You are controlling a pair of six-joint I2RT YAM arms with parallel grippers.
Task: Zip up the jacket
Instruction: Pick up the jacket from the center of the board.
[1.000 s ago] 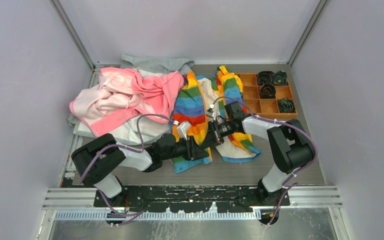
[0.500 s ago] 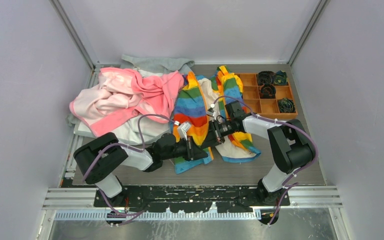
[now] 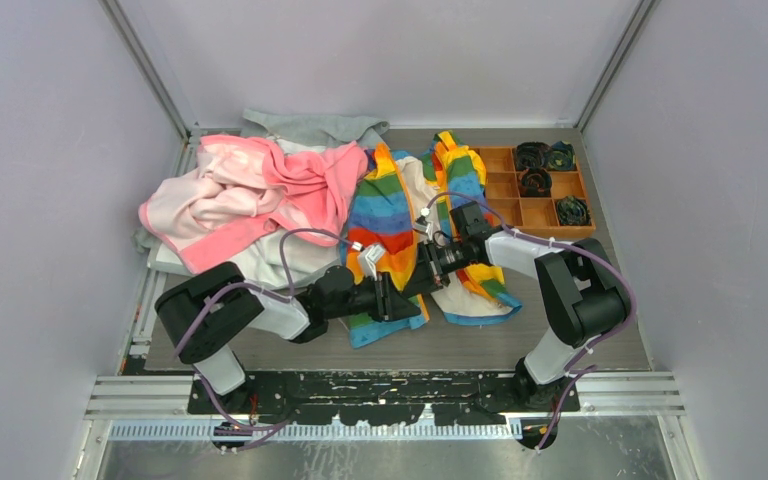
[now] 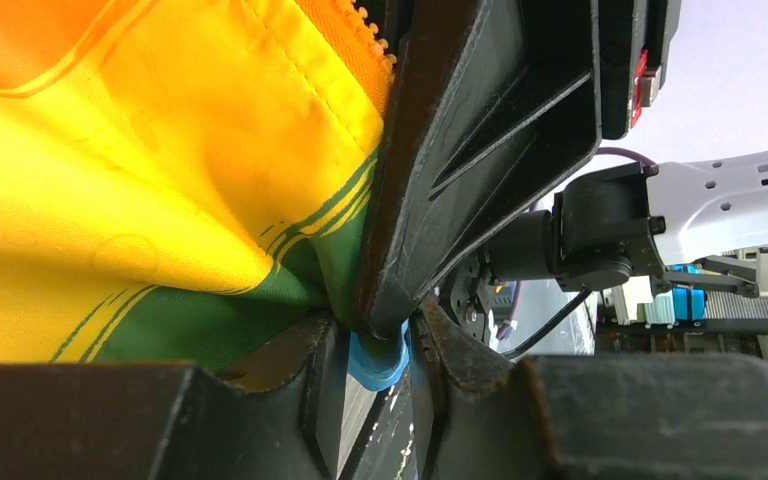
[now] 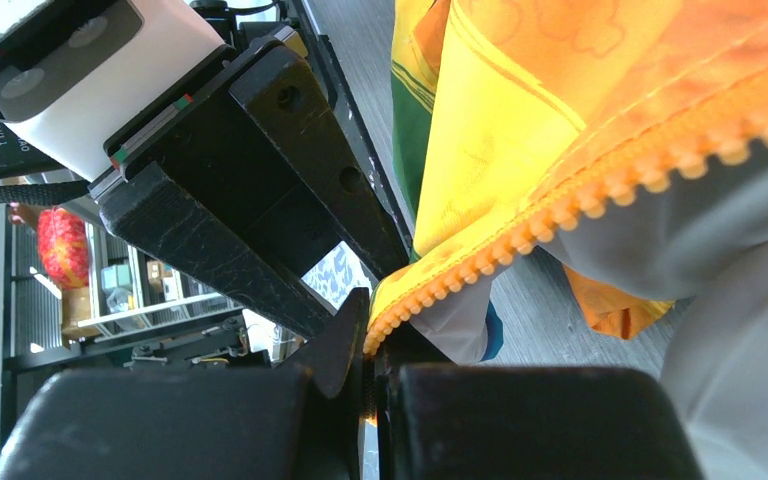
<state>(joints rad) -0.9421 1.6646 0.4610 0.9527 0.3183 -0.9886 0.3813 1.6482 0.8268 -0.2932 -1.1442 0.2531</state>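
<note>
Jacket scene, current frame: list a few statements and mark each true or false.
1. The jacket is fully zipped. False: its front lies open, with cream lining showing.
2. The right fingers are shut on the orange zipper edge. True.
3. The pink garment lies on the jacket's right. False: it lies on its left; the orange tray is on the right.
4. Blue jacket fabric sits between the left fingers. True.

Grey table (image 3: 465, 345) bears the jacket (image 3: 380, 215), pink garment (image 3: 250, 190), orange tray (image 3: 542, 213)
</note>
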